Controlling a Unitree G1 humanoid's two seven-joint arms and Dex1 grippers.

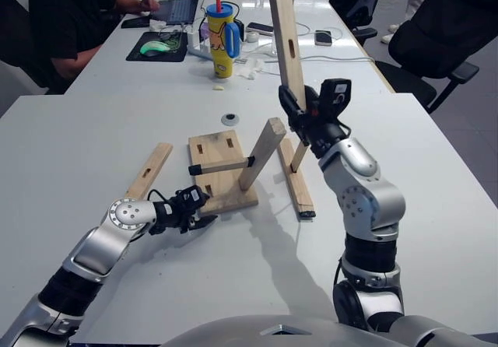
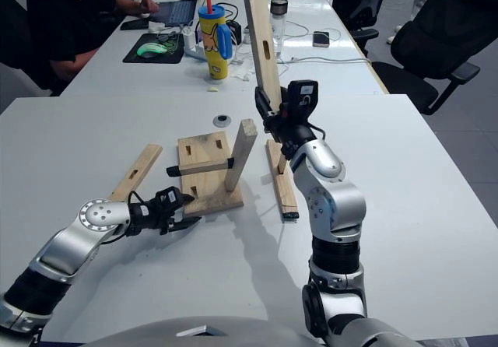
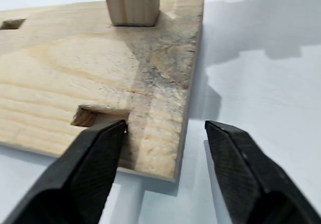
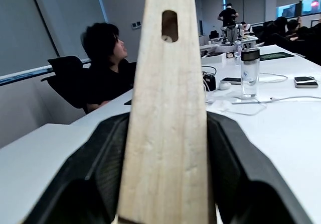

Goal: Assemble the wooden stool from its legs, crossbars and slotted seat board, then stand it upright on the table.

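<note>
The slotted seat board [image 1: 218,184] lies flat mid-table. One leg [image 1: 263,152] stands tilted in it, and a short crossbar [image 1: 221,166] sticks out sideways from that leg. My left gripper [image 1: 201,209] is open at the board's near corner. In the left wrist view its fingers [image 3: 95,156] straddle that corner of the board [image 3: 90,68], beside a slot [image 3: 88,116]. My right gripper [image 1: 299,120] is raised behind the board, shut on a long slotted leg [image 1: 285,36] held upright. That leg [image 4: 169,98] sits between the pads [image 4: 103,163]. Two more legs lie flat, one at the left [image 1: 149,169] and one at the right [image 1: 299,185].
A small round disc [image 1: 229,119] lies behind the board. A yellow cup [image 1: 221,42] with a blue handle, cables, a phone and a mouse pad [image 1: 158,47] crowd the far table. Office chairs [image 1: 436,36] stand to the right. Bare table surface lies in front and to the far right.
</note>
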